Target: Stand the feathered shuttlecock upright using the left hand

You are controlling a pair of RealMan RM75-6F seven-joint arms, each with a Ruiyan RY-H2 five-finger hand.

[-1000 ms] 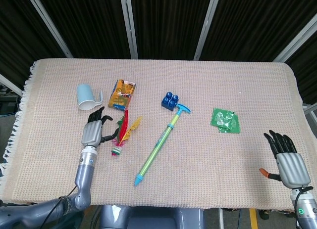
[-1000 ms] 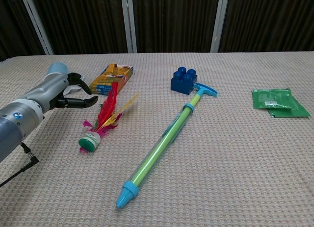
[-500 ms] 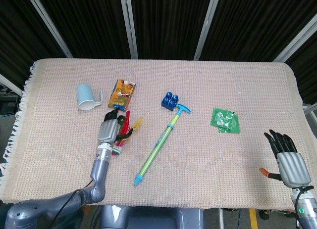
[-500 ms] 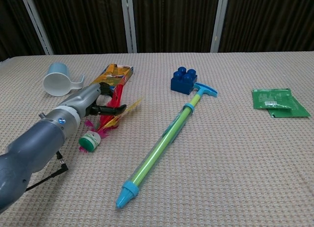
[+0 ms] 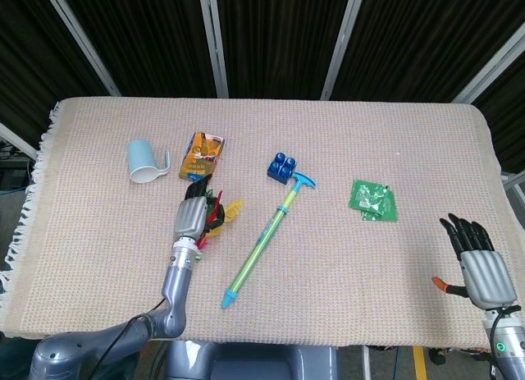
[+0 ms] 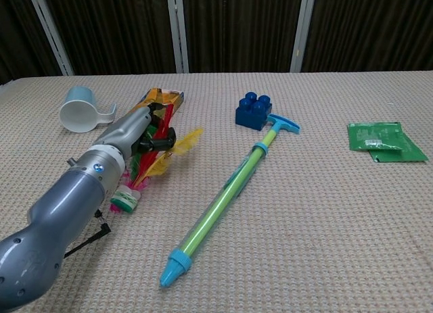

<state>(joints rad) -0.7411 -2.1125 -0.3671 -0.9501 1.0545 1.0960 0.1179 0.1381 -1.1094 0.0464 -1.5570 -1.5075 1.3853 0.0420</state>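
We find the left hand lying over the shuttlecock, fingers among its feathers; whether it grips them we cannot tell. The shuttlecock lies flat on the table mat, left of centre, between the orange box and the green-blue stick, just beside both. Its long axis runs near-to-far, base nearest us, feathers toward the box. Right hand hovers spread, holding nothing, at the near right edge.
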